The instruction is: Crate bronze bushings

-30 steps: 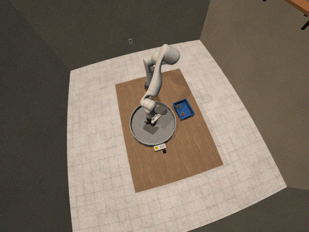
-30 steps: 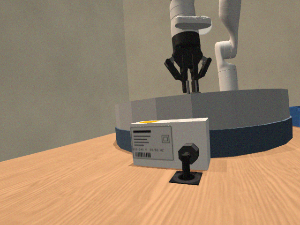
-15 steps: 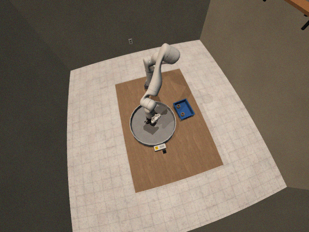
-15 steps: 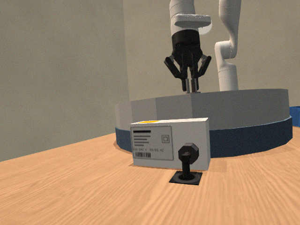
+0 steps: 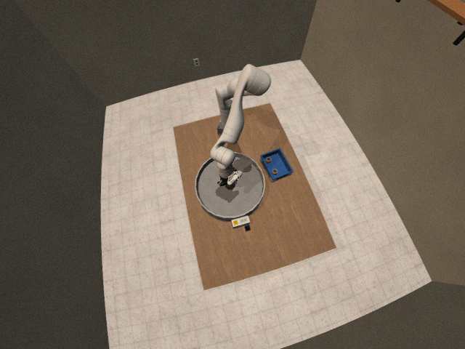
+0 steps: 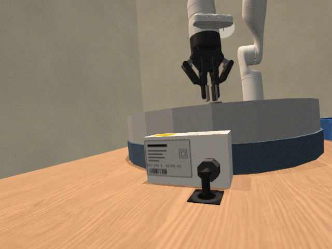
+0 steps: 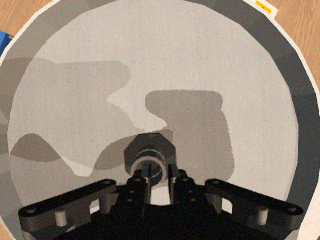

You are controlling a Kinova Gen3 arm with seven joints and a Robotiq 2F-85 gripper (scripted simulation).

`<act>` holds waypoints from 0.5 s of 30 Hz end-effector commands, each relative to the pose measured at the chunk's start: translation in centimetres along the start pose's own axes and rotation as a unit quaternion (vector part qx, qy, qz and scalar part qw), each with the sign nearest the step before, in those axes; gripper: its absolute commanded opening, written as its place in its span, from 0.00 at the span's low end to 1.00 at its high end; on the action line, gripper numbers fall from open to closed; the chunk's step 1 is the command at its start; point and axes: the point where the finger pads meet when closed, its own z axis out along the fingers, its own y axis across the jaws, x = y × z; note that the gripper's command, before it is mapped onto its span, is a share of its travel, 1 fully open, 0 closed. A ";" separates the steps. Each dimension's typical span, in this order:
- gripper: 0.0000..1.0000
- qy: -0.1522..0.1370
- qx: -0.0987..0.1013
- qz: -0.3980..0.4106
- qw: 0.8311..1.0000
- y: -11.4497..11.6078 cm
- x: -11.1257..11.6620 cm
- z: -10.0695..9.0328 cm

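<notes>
Our bench (image 5: 262,243) (image 6: 80,214) (image 7: 295,25) has a brown wood-grain top, set amid pale tiled floor (image 5: 150,243) with drab walls (image 5: 150,45) (image 6: 67,67) and a socket (image 5: 196,62). Arm shadows mottle the grey turning table (image 5: 213,197) (image 6: 267,120) (image 7: 200,50).

Its raised side hides its top from us in the exterior view, and the crate (image 5: 279,163) (image 6: 326,127) (image 7: 2,42) is cut off there and in the wrist view. Below the fingers we see a dark faceted piece (image 7: 150,142) and a greyish ring (image 7: 134,164), partly covered; we cannot tell whether the ring is a steel bushing.

A white box (image 5: 243,220) (image 6: 168,161) (image 7: 265,9) with a yellow patch stands beside the turning table, in front of it in the exterior view, with a black stand (image 5: 247,227) (image 6: 206,184) beside it.

Two bronze bushings (image 5: 266,160) (image 5: 272,171) lie apart in the blue crate. Our gripper (image 5: 227,185) (image 6: 210,99) (image 7: 159,174) is over the turning table, released, its fingers narrowly apart with nothing between them.
</notes>
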 end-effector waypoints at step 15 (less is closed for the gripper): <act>0.16 0.001 -0.001 0.000 1.000 0.0 0.0 -0.6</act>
